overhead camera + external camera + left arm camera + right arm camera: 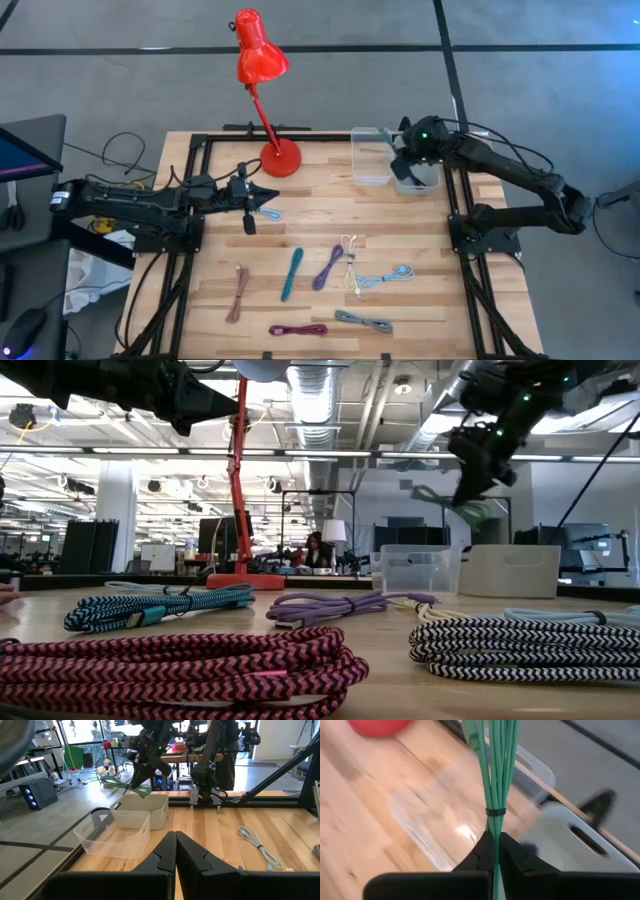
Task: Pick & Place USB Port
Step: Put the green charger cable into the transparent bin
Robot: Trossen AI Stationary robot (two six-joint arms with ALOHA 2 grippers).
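We see the green cable run off the right wrist picture's top edge, its ends unseen; the red lamp base is cut off and blurred there; the bins' contents we cannot tell.

Red lamp at upper left, green cable, pink zigzag cable, light wood counter.

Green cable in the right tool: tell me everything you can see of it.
The green cable is a thin cord coiled into a long bundle, cinched by a dark tie partway along. The right tool is shut near the tie; the rest hangs free in the air above the bins at the table's far right, touching nothing else. Its plugs aren't visible.
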